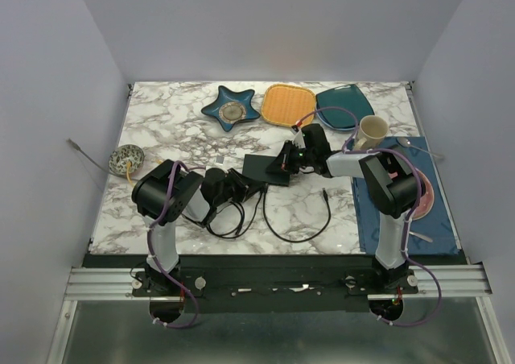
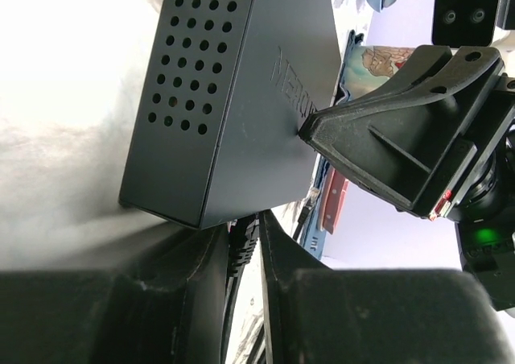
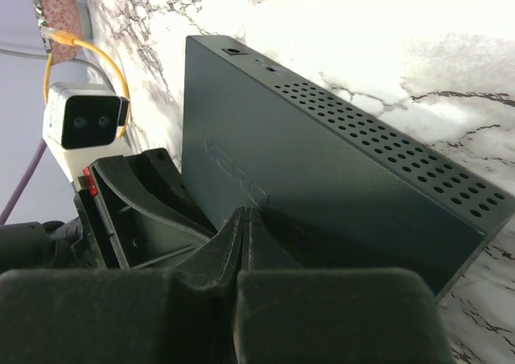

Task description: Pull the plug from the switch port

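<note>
The switch [image 1: 265, 169] is a flat matte black box lying mid-table; it also shows in the left wrist view [image 2: 241, 98] and the right wrist view [image 3: 322, 163]. My left gripper [image 1: 241, 184] is at its front edge, shut on the black ribbed plug [image 2: 244, 243] right at the switch's socket edge. The plug's front end is hidden, so I cannot tell whether it sits in the port. My right gripper [image 1: 286, 161] is shut and empty, its fingertips [image 3: 238, 219] pressed on the switch's top face. The black cable [image 1: 298, 235] loops over the near table.
A blue star dish [image 1: 230, 108], an orange plate [image 1: 288, 104], a teal plate [image 1: 344, 106] and a cream cup [image 1: 372, 130] stand behind the switch. A blue mat [image 1: 402, 219] with a pink plate lies right. A patterned bowl [image 1: 126, 159] sits far left.
</note>
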